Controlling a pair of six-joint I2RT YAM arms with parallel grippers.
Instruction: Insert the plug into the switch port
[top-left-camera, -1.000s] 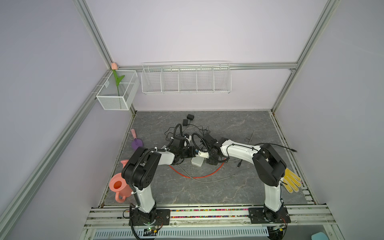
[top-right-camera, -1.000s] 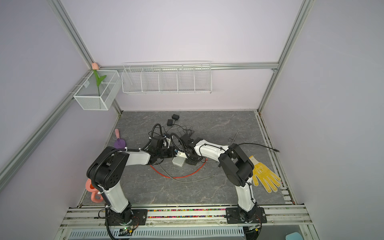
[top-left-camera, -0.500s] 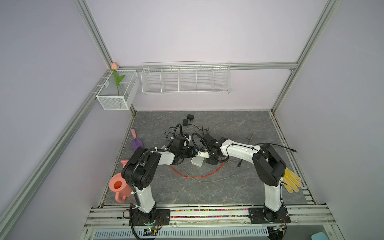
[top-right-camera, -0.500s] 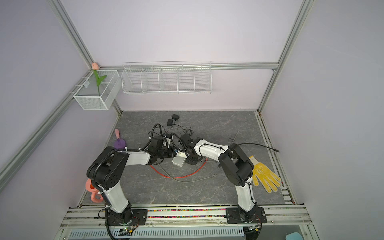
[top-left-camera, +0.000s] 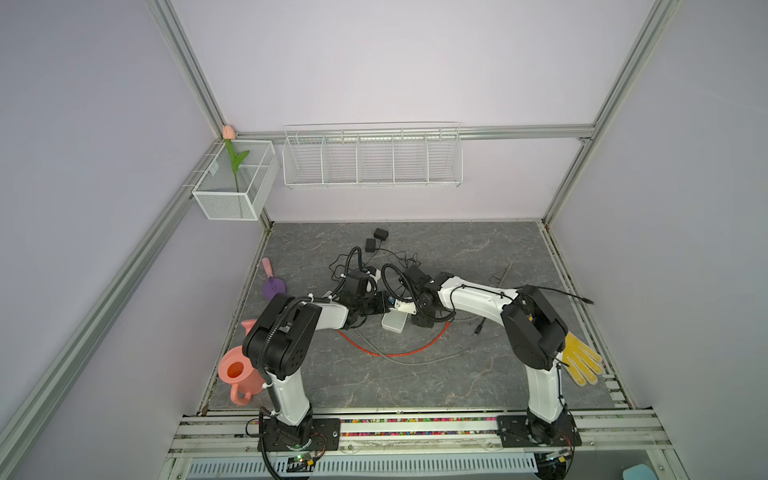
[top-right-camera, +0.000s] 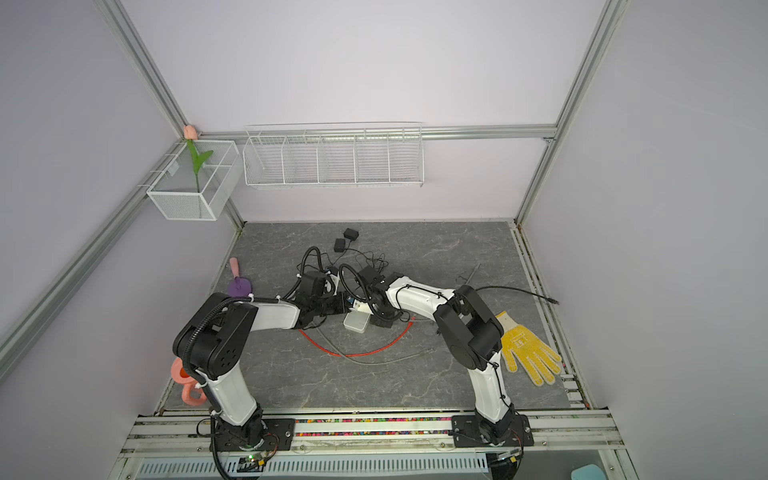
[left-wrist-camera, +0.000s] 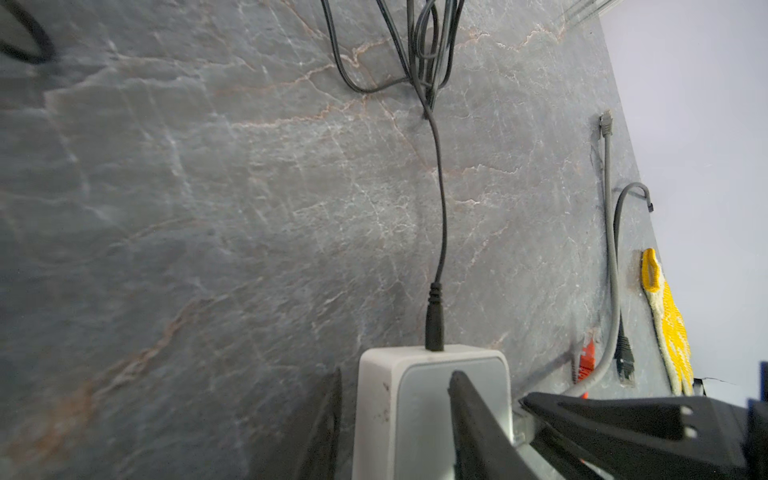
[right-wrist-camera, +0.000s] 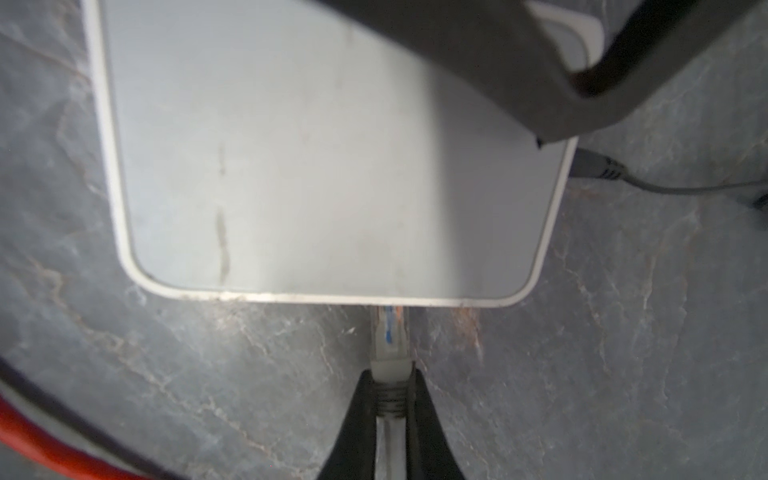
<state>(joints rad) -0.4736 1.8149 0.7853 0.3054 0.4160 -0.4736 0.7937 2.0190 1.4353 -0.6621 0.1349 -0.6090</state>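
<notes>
Insertion under way: right gripper (right-wrist-camera: 390, 399) pinches the grey plug (right-wrist-camera: 388, 332) by its boot, its tip at the white switch (right-wrist-camera: 311, 166) edge just ahead, apparently not fully seated; next, a straight push. Left gripper (left-wrist-camera: 395, 382) is part open at the switch. Far beyond both, a mesh basket (top-left-camera: 232, 203) holds a tulip (top-left-camera: 237, 162); the wire rack (top-left-camera: 370, 166) looks empty.

no visible change; plug (right-wrist-camera: 388, 336) and switch (right-wrist-camera: 324, 166) sit as before

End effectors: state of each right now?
Left end effector: part open at the switch.
Right end effector: closed on the plug.
</notes>
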